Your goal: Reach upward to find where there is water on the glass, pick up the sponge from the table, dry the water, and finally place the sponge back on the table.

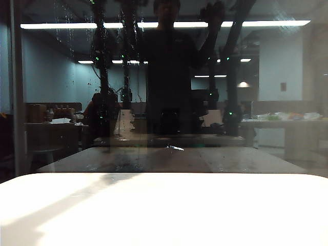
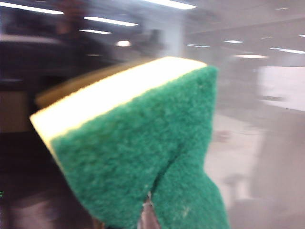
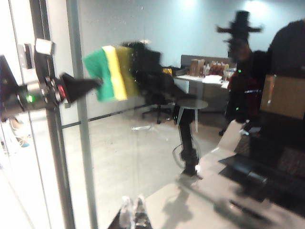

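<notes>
Now: sponge aloft, wiping step in hand.
Left hand [image 3: 93, 83] is clamped on the sponge [image 2: 143, 148], raised off the bench [image 1: 164, 210] against the glass [image 1: 46, 102]; next it must press along the water [image 1: 66, 25] streaks upper left. Right hand is raised, shut and empty. No legible writing anywhere.

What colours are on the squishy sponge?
The rectangular sponge is green scouring pad over yellow foam, clearest in the left wrist view, held by the left gripper.
</notes>
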Robot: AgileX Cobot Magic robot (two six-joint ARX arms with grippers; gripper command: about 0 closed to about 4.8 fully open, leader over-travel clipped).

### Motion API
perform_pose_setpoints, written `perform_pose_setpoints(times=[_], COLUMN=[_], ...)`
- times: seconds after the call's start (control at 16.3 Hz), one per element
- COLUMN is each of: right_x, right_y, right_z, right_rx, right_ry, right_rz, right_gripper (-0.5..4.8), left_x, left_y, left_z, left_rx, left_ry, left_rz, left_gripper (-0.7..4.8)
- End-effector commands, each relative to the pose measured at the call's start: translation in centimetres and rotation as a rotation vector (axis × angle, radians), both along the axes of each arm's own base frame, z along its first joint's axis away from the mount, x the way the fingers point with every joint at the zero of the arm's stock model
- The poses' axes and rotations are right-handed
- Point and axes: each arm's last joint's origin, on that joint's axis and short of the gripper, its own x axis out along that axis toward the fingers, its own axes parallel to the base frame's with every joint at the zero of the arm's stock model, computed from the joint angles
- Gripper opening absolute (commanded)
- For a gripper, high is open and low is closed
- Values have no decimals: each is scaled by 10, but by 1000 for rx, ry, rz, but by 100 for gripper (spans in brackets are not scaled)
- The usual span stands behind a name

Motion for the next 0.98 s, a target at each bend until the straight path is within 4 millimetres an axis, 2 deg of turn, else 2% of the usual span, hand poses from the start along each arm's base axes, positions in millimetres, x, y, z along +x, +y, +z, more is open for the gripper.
perform_pose_setpoints(times=[0.06,0.31,0.8,0.98], right_x=[-11,-14,-14,-14], right_y=[1,2,2,2], right_z=[2,3,3,4], right_rx=[-4,-7,-7,-7], right_ry=[-4,-11,-11,-12], right_rz=[17,29,29,27], right_gripper=[-6,-6,-6,-6], left_x=[-1,-1,10,23], left_y=[42,90,93,77], left_z=[4,-2,-30,-48], left_rx=[-41,-49,11,15], left_ry=[24,122,321,387], left_rz=[118,171,191,142], left_gripper=[-5,-6,-5,-6])
